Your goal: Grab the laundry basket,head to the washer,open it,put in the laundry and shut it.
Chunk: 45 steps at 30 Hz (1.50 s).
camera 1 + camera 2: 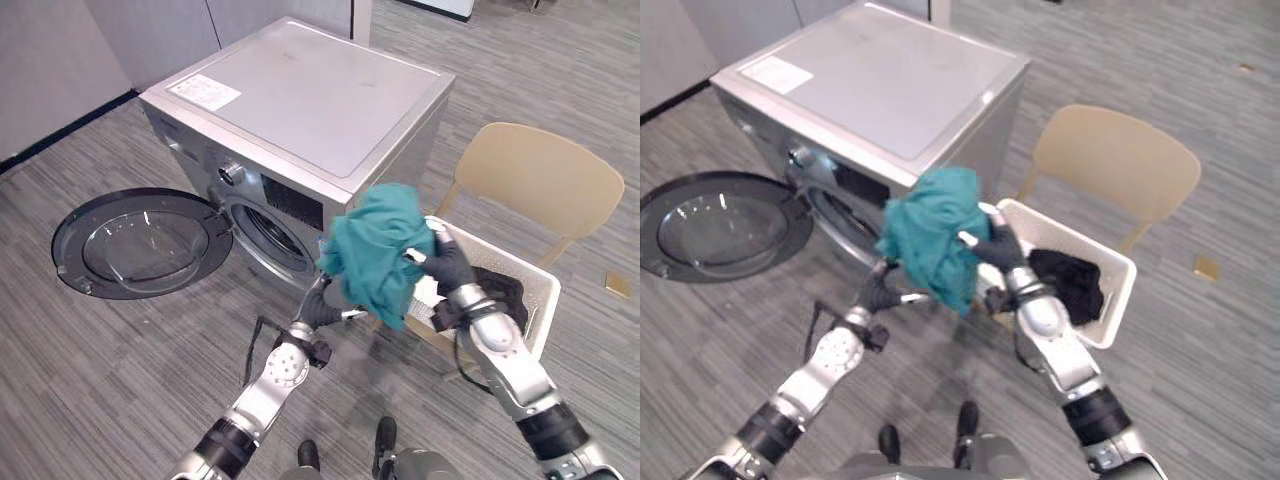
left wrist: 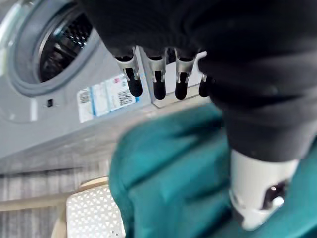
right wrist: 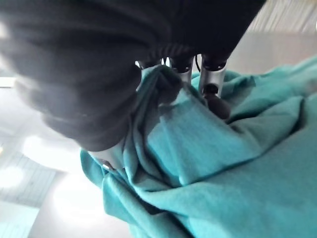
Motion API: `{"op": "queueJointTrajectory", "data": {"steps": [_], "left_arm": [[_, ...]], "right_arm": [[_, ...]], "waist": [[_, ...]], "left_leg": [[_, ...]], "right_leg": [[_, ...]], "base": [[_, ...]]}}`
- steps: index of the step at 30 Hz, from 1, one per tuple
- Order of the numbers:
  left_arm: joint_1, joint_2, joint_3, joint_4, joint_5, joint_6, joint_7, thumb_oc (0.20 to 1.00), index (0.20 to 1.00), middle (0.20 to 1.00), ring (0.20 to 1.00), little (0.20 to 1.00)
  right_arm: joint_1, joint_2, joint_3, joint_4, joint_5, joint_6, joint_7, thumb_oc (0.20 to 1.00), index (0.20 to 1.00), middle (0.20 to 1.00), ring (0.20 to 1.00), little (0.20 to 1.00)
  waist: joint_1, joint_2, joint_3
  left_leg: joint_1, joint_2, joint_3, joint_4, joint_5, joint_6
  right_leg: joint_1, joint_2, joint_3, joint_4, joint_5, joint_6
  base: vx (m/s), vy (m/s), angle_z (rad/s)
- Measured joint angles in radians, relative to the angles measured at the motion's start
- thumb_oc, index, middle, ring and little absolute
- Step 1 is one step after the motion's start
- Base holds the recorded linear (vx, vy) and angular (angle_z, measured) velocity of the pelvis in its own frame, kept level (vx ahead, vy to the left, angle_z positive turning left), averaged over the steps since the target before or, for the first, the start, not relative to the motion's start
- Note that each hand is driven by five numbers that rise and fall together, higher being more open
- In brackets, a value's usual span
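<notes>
Right hand clamped on teal garment, held up between basket and washer drum. Left hand relaxed, under it. We should swing low, feed the hanging hem first past door.

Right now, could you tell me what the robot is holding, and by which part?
The right hand grips a bunched teal cloth garment near its top edge.

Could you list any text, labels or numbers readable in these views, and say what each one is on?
None can be read.
White sticker on the washer top: print too small.
Label strip on the washer front, seen past the left hand: code squares and lines, blurred.
Teal garment, held in the right hand: no print visible.
</notes>
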<state>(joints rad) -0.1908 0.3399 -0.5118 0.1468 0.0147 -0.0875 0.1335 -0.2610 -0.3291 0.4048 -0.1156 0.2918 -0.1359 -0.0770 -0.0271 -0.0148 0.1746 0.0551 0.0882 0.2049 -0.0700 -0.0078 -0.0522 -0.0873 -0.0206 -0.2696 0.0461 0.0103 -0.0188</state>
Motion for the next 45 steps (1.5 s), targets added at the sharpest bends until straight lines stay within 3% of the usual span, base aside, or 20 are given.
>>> {"op": "queueJointTrajectory", "data": {"steps": [4,5,6,7,8,9,10,16,19,24,25,27,30,34,35,36,38,40,42,45], "left_arm": [[-0.087,-0.018,-0.043,-0.019,-0.003,0.000,0.050,1.000,1.000,1.000,1.000,1.000],[-0.105,-0.019,-0.050,-0.019,-0.003,0.000,0.060,0.947,0.947,0.947,0.947,0.947],[-0.130,-0.021,-0.061,-0.019,-0.003,0.000,0.073,0.696,0.696,0.696,0.696,0.696],[-0.161,-0.020,-0.069,-0.017,-0.003,0.000,0.090,0.200,0.200,0.200,0.200,0.200],[-0.167,-0.021,-0.069,-0.013,-0.003,0.000,0.098,0.200,0.200,0.200,0.200,0.200],[-0.163,-0.020,-0.071,-0.012,-0.002,0.000,0.105,0.200,0.200,0.200,0.200,0.200],[-0.156,-0.020,-0.071,-0.011,-0.002,0.000,0.105,0.200,0.200,0.200,0.200,0.200],[-0.062,-0.006,-0.052,-0.002,-0.009,0.000,0.100,0.200,0.200,0.200,0.200,0.200],[0.008,-0.001,0.022,0.001,-0.014,0.000,0.082,0.200,0.200,0.200,0.200,0.200],[0.385,0.100,0.294,0.033,-0.041,0.000,0.018,0.200,0.200,0.200,0.200,0.200],[0.469,0.096,0.354,0.102,-0.046,-0.001,-0.004,0.200,0.200,0.200,0.200,0.200],[0.555,0.074,0.419,0.258,-0.052,0.011,-0.030,0.200,0.200,0.200,0.200,0.200],[0.530,0.063,0.459,0.431,-0.051,0.021,-0.049,0.200,0.200,0.200,0.200,0.200],[0.439,0.038,0.458,0.489,-0.052,0.046,-0.044,0.200,0.200,0.200,0.200,0.200],[0.403,0.033,0.460,0.502,-0.052,0.042,-0.039,0.200,0.200,0.200,0.200,0.200],[0.359,0.013,0.459,0.506,-0.053,0.043,-0.024,0.200,0.200,0.200,0.200,0.200],[0.322,-0.007,0.456,0.497,-0.053,0.041,-0.015,0.200,0.200,0.200,0.200,0.200],[0.318,-0.014,0.452,0.501,-0.053,0.044,-0.012,0.200,0.200,0.200,0.200,0.200],[0.305,-0.019,0.440,0.502,-0.053,0.046,-0.010,0.200,0.200,0.200,0.200,0.200],[0.316,-0.021,0.437,0.506,-0.053,0.053,-0.003,0.200,0.200,0.200,0.200,0.200]], "right_arm": [[-0.061,0.098,0.082,0.018,0.052,-0.003,-0.005,0.200,0.200,0.200,0.200,0.200],[-0.061,0.108,0.087,0.021,0.071,-0.003,-0.006,0.200,0.200,0.200,0.200,0.200],[-0.061,0.125,0.098,0.031,0.097,-0.012,-0.006,0.200,0.200,0.200,0.200,0.200],[-0.056,0.141,0.117,0.050,0.143,-0.027,-0.006,0.200,0.200,0.200,0.200,0.200],[-0.050,0.143,0.119,0.051,0.163,-0.033,-0.005,0.244,0.244,0.244,0.244,0.244],[-0.040,0.140,0.122,0.052,0.196,-0.037,0.003,0.501,0.501,0.501,0.501,0.501],[-0.026,0.129,0.122,0.055,0.215,-0.039,0.015,1.000,1.000,1.000,1.000,1.000],[0.022,0.035,0.152,0.056,0.228,-0.016,0.083,1.000,1.000,1.000,1.000,1.000],[0.061,-0.002,0.128,0.056,0.158,-0.007,0.093,1.000,1.000,1.000,1.000,1.000],[0.409,-0.252,-0.242,0.025,-0.159,0.016,0.066,1.000,1.000,1.000,1.000,1.000],[0.511,-0.232,-0.321,0.101,-0.214,0.010,0.060,1.000,1.000,1.000,1.000,1.000],[0.643,-0.203,-0.337,0.315,-0.275,0.056,0.063,1.000,1.000,1.000,1.000,1.000],[0.592,-0.169,-0.307,0.576,-0.335,0.071,0.069,1.000,1.000,1.000,1.000,1.000],[0.488,-0.162,-0.239,0.561,-0.370,0.085,0.067,1.000,1.000,1.000,1.000,1.000],[0.464,-0.155,-0.231,0.563,-0.370,0.086,0.067,1.000,1.000,1.000,1.000,1.000],[0.429,-0.154,-0.218,0.557,-0.370,0.086,0.061,1.000,1.000,1.000,1.000,1.000],[0.407,-0.152,-0.198,0.557,-0.370,0.088,0.058,1.000,1.000,1.000,1.000,1.000],[0.391,-0.136,-0.199,0.556,-0.370,0.088,0.048,1.000,1.000,1.000,1.000,1.000],[0.403,-0.119,-0.192,0.554,-0.371,0.094,0.035,1.000,1.000,1.000,1.000,1.000],[0.397,-0.112,-0.198,0.556,-0.371,0.097,0.028,1.000,1.000,1.000,1.000,1.000]], "waist": [[0.005,-0.010,-0.008],[0.005,-0.012,-0.010],[0.003,-0.015,-0.013],[0.000,-0.019,-0.018],[0.000,-0.020,-0.020],[-0.001,-0.021,-0.024],[-0.001,-0.020,-0.028],[0.000,-0.018,-0.053],[0.000,-0.018,-0.076],[-0.001,-0.008,-0.092],[0.000,-0.006,-0.092],[0.001,0.007,-0.090],[0.004,0.018,-0.084],[0.010,0.026,-0.046],[0.004,0.011,-0.031],[0.012,0.028,-0.004],[0.019,0.024,0.034],[0.035,0.022,0.048],[0.016,-0.006,0.064],[0.036,-0.012,0.067]], "left_leg": [[-0.001,-0.018,-0.002,0.001,0.002,0.002],[0.000,-0.019,-0.002,0.001,0.002,0.003],[0.000,-0.019,-0.002,0.001,0.002,0.003],[0.001,-0.017,-0.001,0.001,0.002,0.003],[0.002,-0.016,-0.001,0.001,0.002,0.003],[0.004,-0.015,0.000,0.000,0.002,0.003],[0.005,-0.013,0.001,0.000,0.002,0.003],[0.037,-0.004,0.004,-0.001,0.001,0.003],[0.037,0.002,0.004,-0.002,0.001,0.003],[0.036,0.003,0.008,-0.005,-0.002,0.008],[0.037,0.004,0.010,-0.005,-0.003,0.011],[0.035,0.004,0.014,-0.006,-0.005,0.014],[0.024,0.007,0.028,0.007,-0.009,0.020],[-0.046,0.011,0.026,0.079,-0.015,0.022],[-0.062,0.012,0.013,0.116,-0.022,0.026],[-0.103,0.017,-0.019,0.135,-0.026,0.018],[-0.131,0.021,-0.045,0.158,-0.032,-0.001],[-0.144,0.055,0.041,0.156,-0.071,-0.007],[-0.160,0.072,0.146,0.155,-0.081,0.007],[-0.189,0.086,0.160,0.144,-0.069,0.006]], "right_leg": [[0.000,-0.019,0.003,0.000,0.010,0.013],[0.000,-0.019,0.003,0.000,0.010,0.014],[0.001,-0.019,0.004,-0.001,0.012,0.015],[0.002,-0.017,0.004,-0.001,0.012,0.016],[0.003,-0.015,0.004,-0.001,0.012,0.016],[0.003,-0.013,0.006,-0.002,0.012,0.015],[0.004,-0.011,0.006,-0.002,0.013,0.015],[0.040,0.003,0.024,-0.018,0.012,0.015],[0.039,0.010,0.025,-0.018,0.012,0.015],[0.035,0.011,0.035,-0.023,0.008,0.022],[0.034,0.013,0.038,-0.024,0.007,0.022],[0.036,0.013,0.041,-0.032,0.008,0.022],[0.022,0.015,0.055,-0.020,0.007,0.021],[-0.031,0.008,0.054,0.025,0.002,0.014],[-0.034,-0.001,0.049,0.025,-0.002,0.008],[-0.031,-0.001,0.011,0.029,0.001,0.011],[-0.030,-0.007,-0.024,0.026,-0.007,-0.001],[-0.019,-0.017,-0.074,0.011,-0.003,0.007],[0.025,-0.053,-0.174,-0.036,-0.007,0.008],[0.032,-0.060,-0.199,-0.041,-0.008,0.009]], "base": [[0.01,0.047,0.06],[0.01,0.032,-0.02],[0.01,0.030,-0.03],[0.02,0.028,-0.03],[0.02,0.026,-0.04],[0.02,0.019,-0.03],[0.02,0.019,-0.04],[0.02,0.012,-0.05],[0.00,0.000,0.00],[0.03,-0.031,-0.05],[0.03,-0.050,-0.08],[0.02,-0.058,-0.05],[-0.08,-0.080,-0.14],[-0.08,-0.073,0.00],[-0.05,-0.052,0.47],[-0.01,-0.030,0.73],[0.07,-0.011,0.69],[0.19,0.043,0.91],[0.17,0.115,1.49],[0.15,0.146,0.64]]}}
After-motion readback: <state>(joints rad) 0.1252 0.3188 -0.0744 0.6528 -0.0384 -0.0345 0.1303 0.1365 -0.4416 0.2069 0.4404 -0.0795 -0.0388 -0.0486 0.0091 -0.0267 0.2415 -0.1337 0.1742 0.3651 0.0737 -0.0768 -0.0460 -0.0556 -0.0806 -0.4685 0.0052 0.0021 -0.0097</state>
